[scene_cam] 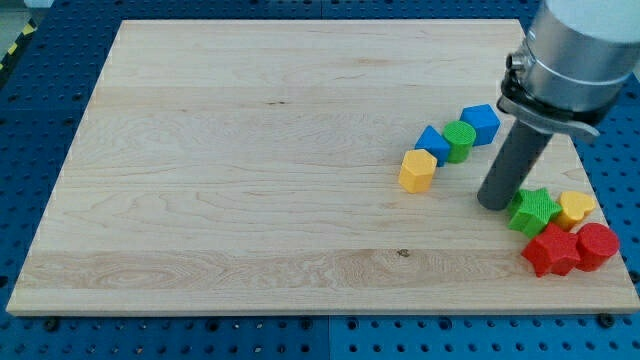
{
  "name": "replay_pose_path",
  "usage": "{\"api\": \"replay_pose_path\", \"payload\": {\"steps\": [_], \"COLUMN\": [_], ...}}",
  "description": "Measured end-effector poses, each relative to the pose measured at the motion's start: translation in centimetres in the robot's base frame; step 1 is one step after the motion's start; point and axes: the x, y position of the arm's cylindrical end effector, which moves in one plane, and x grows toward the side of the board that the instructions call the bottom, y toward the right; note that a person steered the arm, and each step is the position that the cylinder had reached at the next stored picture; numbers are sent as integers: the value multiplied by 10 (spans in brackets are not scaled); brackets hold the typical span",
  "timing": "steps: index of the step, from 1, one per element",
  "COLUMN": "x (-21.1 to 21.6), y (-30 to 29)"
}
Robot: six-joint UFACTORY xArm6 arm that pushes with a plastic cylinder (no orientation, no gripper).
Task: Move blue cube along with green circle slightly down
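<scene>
Rod tip sits on the wooden board near its right edge, touching nothing I can be sure of, just left of the green star. No fingers on this rig, so nothing gripped.

Targets: blue cube and ribbed green cylinder touch, up-left of the tip, toward the top-right corner. To push them down, the tip likely needs to get above them first.

Blue block and yellow hexagon continue the diagonal chain. Yellow heart, red star, red cylinder cluster bottom-right. All matte plastic.
</scene>
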Motion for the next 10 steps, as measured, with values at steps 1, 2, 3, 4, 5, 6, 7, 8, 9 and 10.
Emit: {"api": "replay_pose_path", "payload": {"steps": [1,2,3,4,5,6,7,8,9,10], "x": [-47,-85,-130,-146,-169,-186,-176,-150,-127,-111], "y": [3,17,18,40,65,10,-30,-32,-28,-27]}}
